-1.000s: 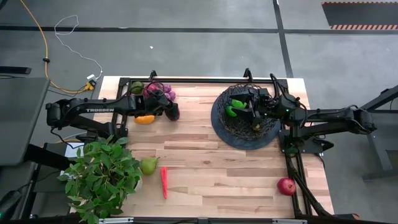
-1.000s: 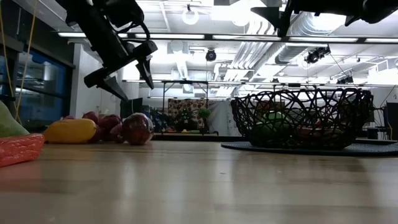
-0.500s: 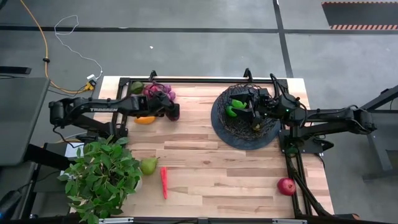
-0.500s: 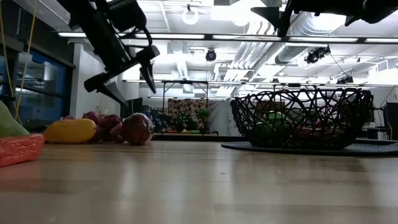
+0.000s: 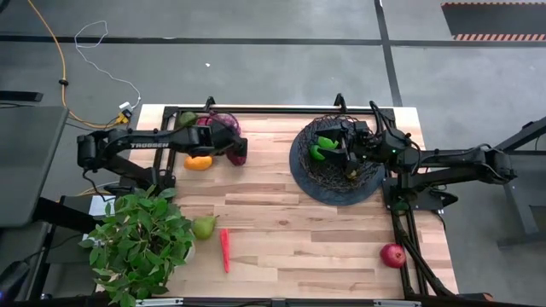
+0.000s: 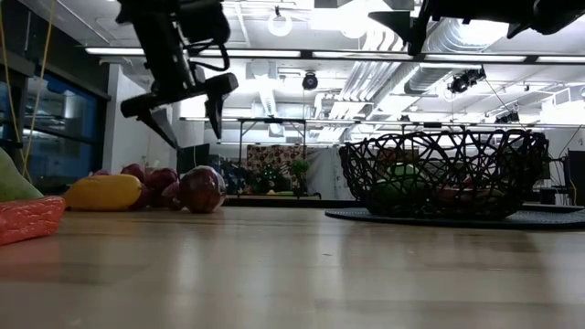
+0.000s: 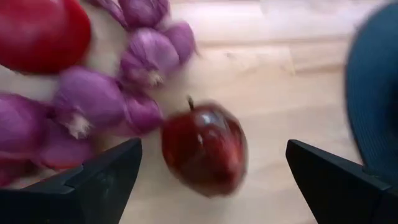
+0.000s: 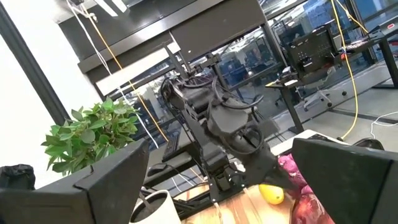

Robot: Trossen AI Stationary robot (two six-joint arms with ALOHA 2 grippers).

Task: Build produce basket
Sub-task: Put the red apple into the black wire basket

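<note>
My left gripper [image 6: 187,108] hangs wide open above the dark red round apple [image 7: 205,148] at the table's far left, beside the purple onion bunch [image 7: 112,102], and I fear a finger nudging it away from the black wire basket [image 5: 337,158].

Left arm hides most of the onions [image 5: 229,124] from above

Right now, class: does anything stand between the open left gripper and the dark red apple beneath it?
Nothing visible does. The left gripper hangs open above the dark red apple, clear air between; the purple onions lie beside the apple.
</note>
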